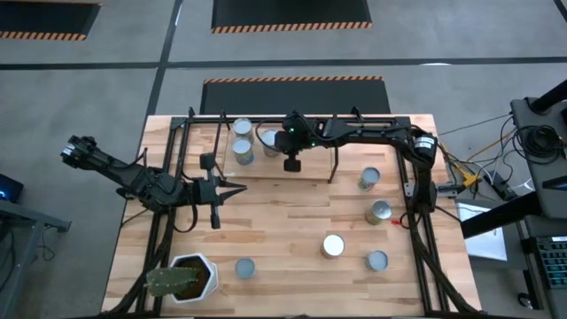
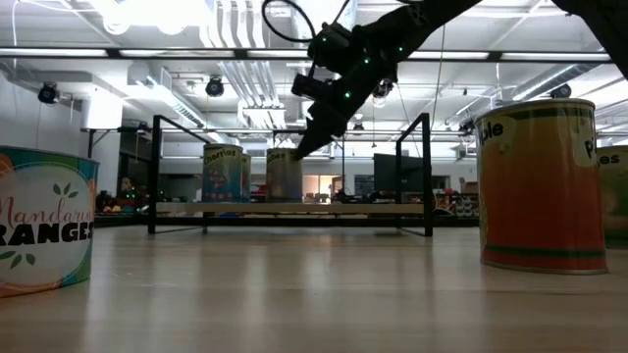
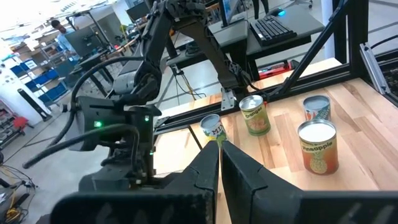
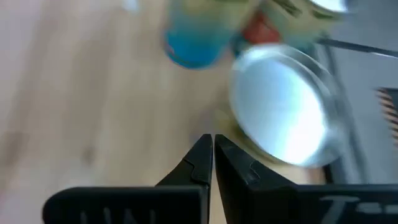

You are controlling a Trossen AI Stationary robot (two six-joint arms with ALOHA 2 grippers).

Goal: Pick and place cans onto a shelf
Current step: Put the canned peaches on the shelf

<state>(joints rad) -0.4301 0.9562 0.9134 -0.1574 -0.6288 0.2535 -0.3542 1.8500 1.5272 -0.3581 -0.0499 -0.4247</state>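
Note:
The shelf [image 2: 196,208] is a low light-wood board on black rod legs at the table's far side. Three cans stand on it [image 1: 242,127] [image 1: 244,151] [image 1: 268,139]. My right gripper [image 2: 297,152] [image 4: 212,142] is shut, slants down toward the left, and has its tips close beside the silvery top of the nearest shelf can [image 4: 286,109] [image 2: 285,175]. My left gripper [image 1: 237,188] [image 3: 219,149] hangs shut over the table's left-middle with nothing in it. Several more cans stand on the table at the right [image 1: 369,178] [image 1: 379,211] [image 1: 333,245] [image 1: 377,260]. My right gripper's shut fingertips [image 4: 205,146] stand beside the rim of the shelf can's top [image 4: 239,134], coming from the right and slanting down. I cannot tell whether they touch it. The can stands upright on the shelf board.
A white hexagonal plant pot [image 1: 190,276] and one can [image 1: 244,268] stand at the near left. In the low view a mandarin-orange can [image 2: 44,221] and a pineapple can [image 2: 540,186] stand close by. The black frame rails [image 1: 416,195] run along the table's sides.

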